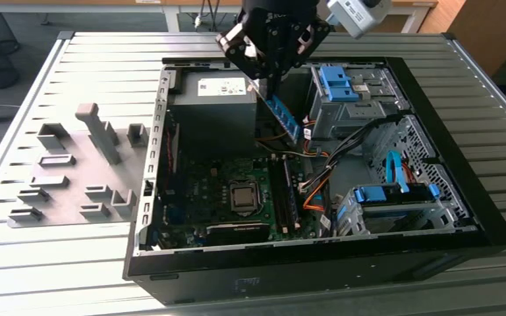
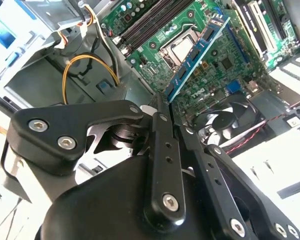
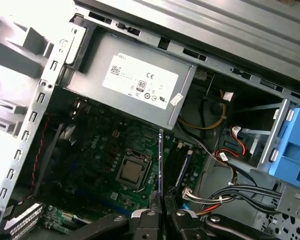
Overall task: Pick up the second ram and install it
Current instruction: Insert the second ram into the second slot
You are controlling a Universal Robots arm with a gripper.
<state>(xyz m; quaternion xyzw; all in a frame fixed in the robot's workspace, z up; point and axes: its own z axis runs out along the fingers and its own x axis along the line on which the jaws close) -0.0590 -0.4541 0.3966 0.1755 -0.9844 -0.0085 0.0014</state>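
Hung over the open computer case [image 1: 490, 224] on the slatted metal surface [image 1: 77, 263], black arm reaching down from the far edge of the exterior view. End effector [image 1: 269, 84] clamped shut on the second ram [image 1: 284, 117], pinching the stick by one end between its narrow black fingers [image 2: 162, 107]. Held in the air, clear of the motherboard [image 1: 226, 191], tilted with its free end sloping down toward the exterior view's right, above the gap between the grey power supply [image 1: 213, 105] and the drive cage [image 1: 350, 105]. Seen edge-on as a thin vertical sliver in the first wrist view [image 3: 161, 160]; seen along its length in the second wrist view [image 2: 197, 52], flat blue board with a row of small black chips. Matte black linkages with bolt heads on the end effector. Green board below with a square metal processor socket [image 2: 180, 47] and long dark memory slots [image 2: 147, 22]. Grey moulded fixture [image 1: 82, 171] beside the case on the exterior view's left.
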